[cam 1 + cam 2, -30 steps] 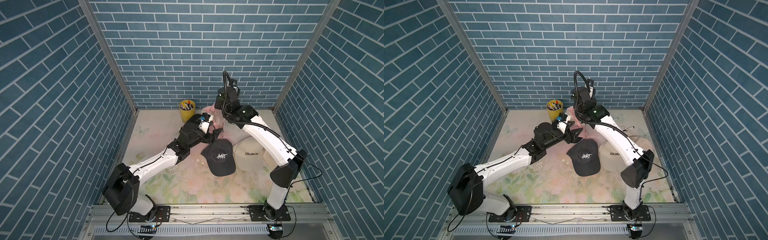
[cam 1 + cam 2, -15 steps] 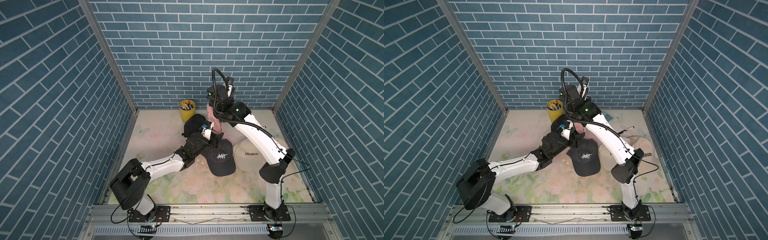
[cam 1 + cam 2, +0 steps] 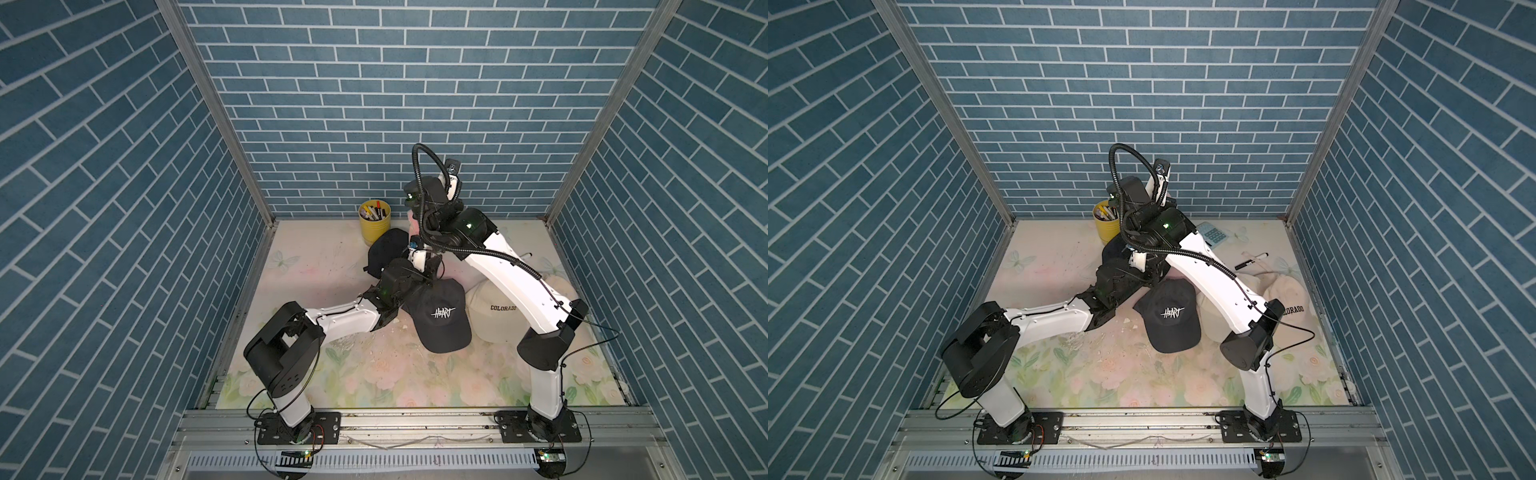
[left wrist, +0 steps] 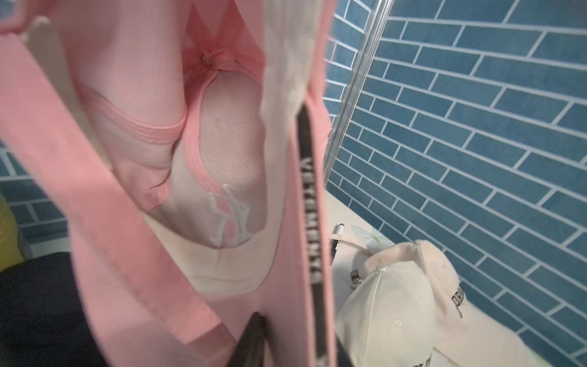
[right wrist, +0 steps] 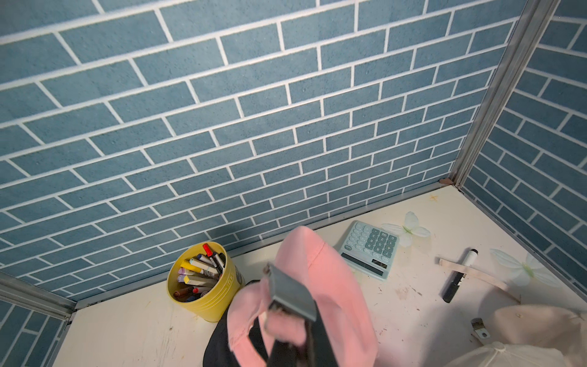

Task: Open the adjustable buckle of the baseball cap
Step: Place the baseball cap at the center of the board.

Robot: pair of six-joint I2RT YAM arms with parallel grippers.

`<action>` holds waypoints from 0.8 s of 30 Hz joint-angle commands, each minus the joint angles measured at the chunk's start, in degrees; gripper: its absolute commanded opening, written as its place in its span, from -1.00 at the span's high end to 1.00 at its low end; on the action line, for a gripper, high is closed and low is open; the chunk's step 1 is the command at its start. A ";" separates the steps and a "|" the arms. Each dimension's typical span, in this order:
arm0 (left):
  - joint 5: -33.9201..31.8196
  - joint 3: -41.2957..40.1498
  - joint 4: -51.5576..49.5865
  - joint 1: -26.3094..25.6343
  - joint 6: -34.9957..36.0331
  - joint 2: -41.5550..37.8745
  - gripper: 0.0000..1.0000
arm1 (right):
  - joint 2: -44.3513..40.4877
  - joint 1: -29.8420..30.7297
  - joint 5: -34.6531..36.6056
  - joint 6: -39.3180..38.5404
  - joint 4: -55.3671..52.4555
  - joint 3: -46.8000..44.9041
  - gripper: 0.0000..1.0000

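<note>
Right wrist view: right hand [image 5: 301, 344] pinches pink fabric baseball cap [image 5: 333, 279] aloft, baring grey metal buckle [image 5: 292, 295]; left hand [image 4: 279, 343] closing on it too.

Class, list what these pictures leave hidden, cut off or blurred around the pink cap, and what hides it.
- Pink cap: in both top views, mostly behind the right arm.
- Grey buckle-like piece: right wrist view, blurred; open or closed unclear.
- Left gripper: left wrist view, one fingertip mostly hidden behind the pink cap.
- Calculator keys: too small to read.
</note>
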 commanded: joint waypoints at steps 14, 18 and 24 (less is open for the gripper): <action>28.52 -29.03 -5.19 7.50 -12.36 -29.45 1.00 | -7.35 -0.44 -17.27 -26.49 12.64 -16.27 -0.91; 28.37 -39.44 0.25 7.91 -19.41 -36.33 1.00 | -10.35 -1.43 -22.92 -28.80 16.45 -21.75 -0.99; 27.43 -53.57 7.14 9.14 -30.75 -46.42 1.00 | -13.59 -2.43 -24.21 -30.03 17.50 -26.64 -0.98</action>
